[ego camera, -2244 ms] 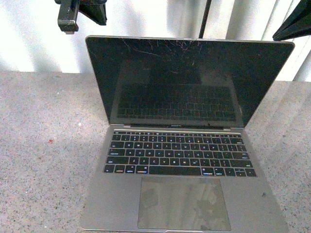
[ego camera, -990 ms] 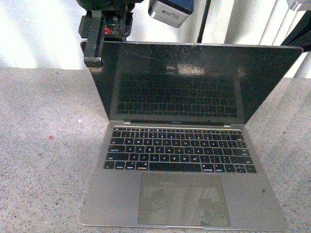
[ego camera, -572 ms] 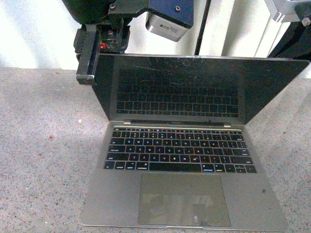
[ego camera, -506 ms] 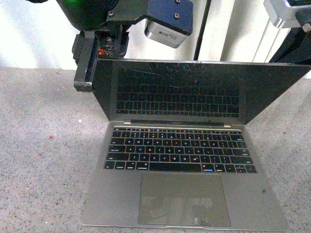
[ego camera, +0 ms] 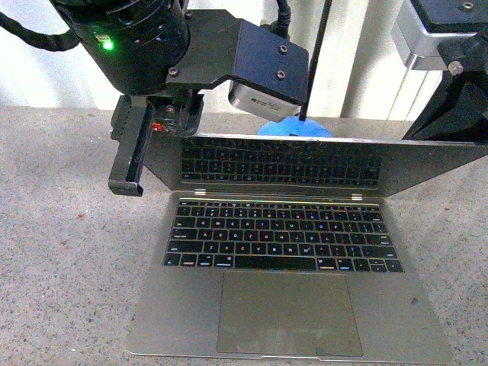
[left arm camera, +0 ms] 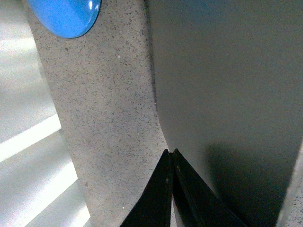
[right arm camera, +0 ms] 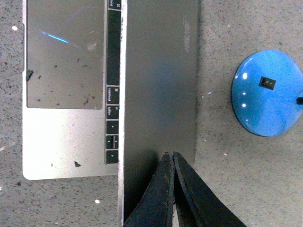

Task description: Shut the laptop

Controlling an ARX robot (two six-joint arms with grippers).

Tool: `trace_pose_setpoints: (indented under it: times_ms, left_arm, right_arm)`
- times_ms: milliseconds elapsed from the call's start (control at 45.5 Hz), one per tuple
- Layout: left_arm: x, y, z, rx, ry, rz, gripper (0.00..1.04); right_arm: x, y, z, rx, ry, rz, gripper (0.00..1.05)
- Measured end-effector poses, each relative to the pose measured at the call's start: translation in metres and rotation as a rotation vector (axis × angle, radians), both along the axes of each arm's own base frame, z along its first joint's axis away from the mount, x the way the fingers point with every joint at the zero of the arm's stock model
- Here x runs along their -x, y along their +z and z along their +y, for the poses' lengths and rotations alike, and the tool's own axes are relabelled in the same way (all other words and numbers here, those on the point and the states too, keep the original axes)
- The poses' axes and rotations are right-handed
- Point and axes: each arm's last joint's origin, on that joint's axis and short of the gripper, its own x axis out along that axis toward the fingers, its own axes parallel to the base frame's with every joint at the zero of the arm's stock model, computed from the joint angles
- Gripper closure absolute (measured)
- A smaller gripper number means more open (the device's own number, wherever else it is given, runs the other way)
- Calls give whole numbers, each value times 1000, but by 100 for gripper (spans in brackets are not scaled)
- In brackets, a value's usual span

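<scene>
Silver-grey laptop (ego camera: 290,252) sits in the middle of the speckled table (ego camera: 53,252), base flat. In the front view its lid (ego camera: 278,162) leans well forward over the keyboard (ego camera: 278,240), about half shut. My left gripper (ego camera: 126,179) hangs at the lid's left far corner, and my right gripper (ego camera: 427,126) is at the right far corner. A blue lamp base (ego camera: 293,128) peeks out behind the lid.

From my left wrist, my fingers (left arm camera: 169,161) are pressed together into one wedge, holding nothing. Their tip is right at the side edge of the lid's grey back (left arm camera: 227,94), with bare table (left arm camera: 104,118) just beside it. I cannot tell for sure that they touch. That looks like a thin purchase, so I should bear inward onto the lid rather than outward.

From my right wrist, those fingers (right arm camera: 170,163) are also pressed together and empty. They sit over the lid's back (right arm camera: 161,71) near its right end, with the trackpad (right arm camera: 64,52) showing past the lid's edge.

To do this well I should push with both arms evenly and follow the lid's arc down and toward the near side. I should slow as the lid nears the keys, so it settles rather than slams or twists.
</scene>
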Motion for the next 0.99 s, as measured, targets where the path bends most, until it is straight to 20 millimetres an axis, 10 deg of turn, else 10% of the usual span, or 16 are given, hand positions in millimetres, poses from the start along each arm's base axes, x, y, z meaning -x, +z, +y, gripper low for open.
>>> trace_pose_setpoints:
  times_ms: [990]
  left_arm:
    - [19,-35,5,-9,-9,45,101]
  right_arm:
    - [22,-44,-9,-73,-62,113,102]
